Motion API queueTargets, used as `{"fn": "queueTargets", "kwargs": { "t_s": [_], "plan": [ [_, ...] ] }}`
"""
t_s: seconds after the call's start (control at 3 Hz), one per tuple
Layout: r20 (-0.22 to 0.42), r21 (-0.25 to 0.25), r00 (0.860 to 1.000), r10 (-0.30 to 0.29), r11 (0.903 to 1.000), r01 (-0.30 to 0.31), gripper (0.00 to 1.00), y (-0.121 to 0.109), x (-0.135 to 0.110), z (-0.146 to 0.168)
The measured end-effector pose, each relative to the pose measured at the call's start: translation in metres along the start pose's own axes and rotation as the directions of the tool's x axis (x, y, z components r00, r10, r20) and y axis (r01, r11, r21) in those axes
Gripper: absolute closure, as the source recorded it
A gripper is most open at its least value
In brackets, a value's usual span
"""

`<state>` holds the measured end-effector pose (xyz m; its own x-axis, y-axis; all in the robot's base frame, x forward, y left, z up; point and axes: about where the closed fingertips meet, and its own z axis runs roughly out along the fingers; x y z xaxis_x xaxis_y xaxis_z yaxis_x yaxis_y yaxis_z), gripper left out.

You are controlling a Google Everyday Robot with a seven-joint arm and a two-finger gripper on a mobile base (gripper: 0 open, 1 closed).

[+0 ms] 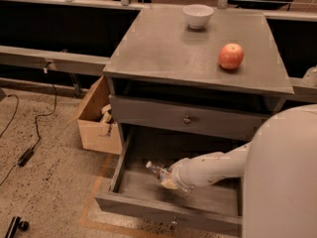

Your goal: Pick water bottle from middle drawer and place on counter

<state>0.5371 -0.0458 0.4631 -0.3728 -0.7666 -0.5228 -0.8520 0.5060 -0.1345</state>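
Note:
The middle drawer point(148, 202) is pulled open at the bottom of the grey cabinet. My white arm reaches into it from the right. My gripper point(171, 181) is inside the drawer and shut on the lower half of the water bottle point(159, 171). The clear bottle is tilted, with its pale cap pointing up and to the left, and my wrist hides its lower end. The counter point(168, 48) is the cabinet's flat grey top, above the drawers.
A white bowl point(197, 16) stands at the back of the counter and a red apple point(231, 56) to the right. The upper drawer point(186, 119) with a dark knob is closed. An open cardboard box point(96, 118) stands left of the cabinet. Cables point(29, 133) lie on the floor at the left.

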Motion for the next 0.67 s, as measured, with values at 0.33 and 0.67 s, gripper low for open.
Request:
{"fn": "queueTargets", "kwargs": {
  "t_s": [0.33,0.67],
  "plan": [
    [0.068,0.054,0.996,-0.050,0.9975,0.046,1.00,-0.019,-0.043,-0.067],
    [0.135,0.072,0.986,-0.102,0.9930,0.093,1.00,-0.027,-0.095,-0.136]
  ]
}}
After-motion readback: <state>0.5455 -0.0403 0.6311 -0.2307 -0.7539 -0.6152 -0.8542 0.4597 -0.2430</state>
